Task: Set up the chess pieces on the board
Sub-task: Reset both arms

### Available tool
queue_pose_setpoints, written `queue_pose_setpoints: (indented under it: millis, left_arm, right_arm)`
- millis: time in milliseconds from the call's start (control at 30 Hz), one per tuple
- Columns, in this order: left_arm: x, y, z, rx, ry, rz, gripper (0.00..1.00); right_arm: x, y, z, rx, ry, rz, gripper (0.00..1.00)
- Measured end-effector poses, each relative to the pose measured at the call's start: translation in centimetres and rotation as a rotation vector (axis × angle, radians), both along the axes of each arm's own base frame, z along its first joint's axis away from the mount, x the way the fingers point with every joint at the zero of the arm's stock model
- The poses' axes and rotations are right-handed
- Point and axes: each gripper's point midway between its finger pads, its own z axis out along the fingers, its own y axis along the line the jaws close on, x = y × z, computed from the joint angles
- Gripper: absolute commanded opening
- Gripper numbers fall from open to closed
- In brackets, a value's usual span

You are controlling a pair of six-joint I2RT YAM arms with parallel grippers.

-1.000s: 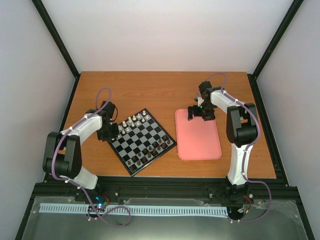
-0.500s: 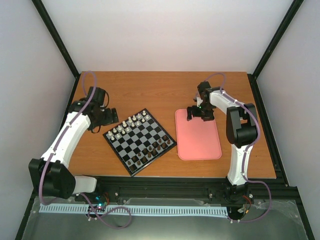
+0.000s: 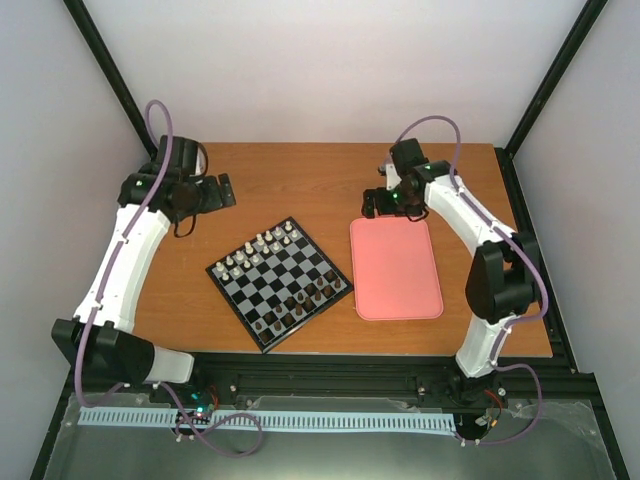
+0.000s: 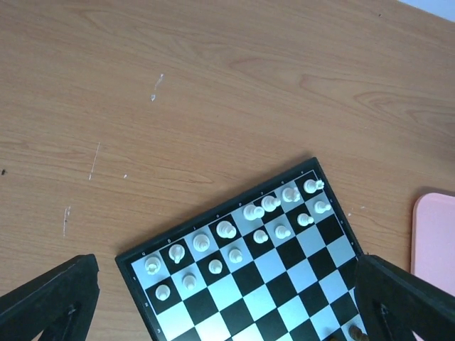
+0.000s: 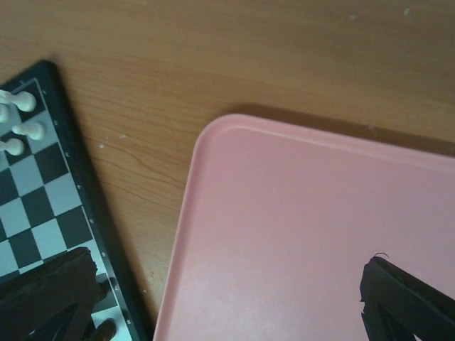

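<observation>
- I see the board [image 3: 285,276] lying turned like a diamond on the brown wooden table [image 3: 300,180], left of centre.
- The chess pieces [image 3: 262,247] stand in two rows along its far-left edge, and dark brown pieces [image 3: 300,303] line the near-right edge.
- A pink tray [image 3: 395,268] lies just right of the board, touching its right corner.
- My left gripper [image 3: 228,190] hovers over bare wood beyond the board's left corner, fingers spread wide and gripping nothing.
- My right gripper [image 3: 372,203] hangs at the tray's far-left corner, also spread wide and unloaded.
- Pale scuffs [image 4: 94,160] mark the wood.
- White walls [image 3: 330,70] and black frame posts [image 3: 110,70] enclose the table.
</observation>
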Motion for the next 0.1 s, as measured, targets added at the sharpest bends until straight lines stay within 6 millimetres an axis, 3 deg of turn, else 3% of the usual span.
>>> queue_pose_setpoints:
  millis: [100]
  left_arm:
    - [0.1, 0.0, 0.4, -0.001, -0.009, -0.003, 1.00]
  right_arm:
    - [0.0, 0.2, 2.1, 0.013, -0.058, 0.004, 1.00]
